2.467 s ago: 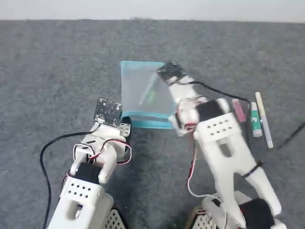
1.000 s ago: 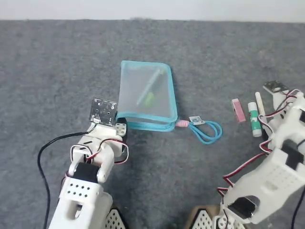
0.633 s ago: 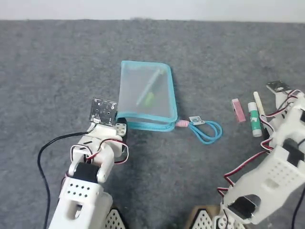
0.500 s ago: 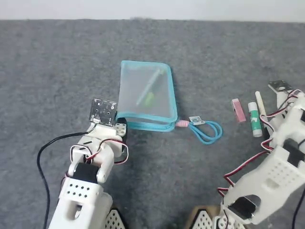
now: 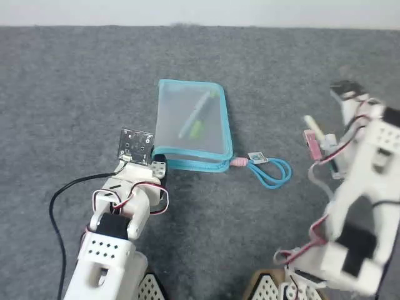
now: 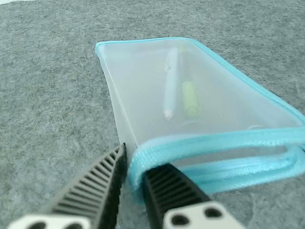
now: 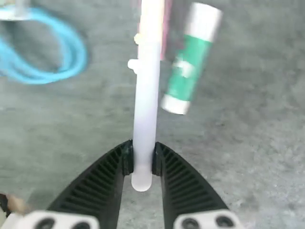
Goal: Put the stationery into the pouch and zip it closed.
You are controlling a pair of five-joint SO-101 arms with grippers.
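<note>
Left wrist view showed the translucent plastic pouch with turquoise zipper edge (image 6: 209, 109) on grey carpet (image 6: 47, 71), with a pale blue pen (image 6: 170, 86) and a green marker (image 6: 190, 98) inside. The left gripper (image 6: 133, 160) pinched its turquoise edge with narrow jaws. The right gripper (image 7: 142, 155) clamped a slim white pen (image 7: 147, 95) near the green-and-white glue stick (image 7: 190, 62).

Bare carpet (image 5: 269, 100) between pouch (image 5: 190, 125) and right hand (image 7: 142, 160), blue cord (image 5: 273, 170) midway.

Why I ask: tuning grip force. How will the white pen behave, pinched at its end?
Probably stiff and light: the white pen juts straight from the right end effector, gripped at one end only. That end-on pinch could let it pivot or slip. Its round barrel would likely roll if dropped.
</note>
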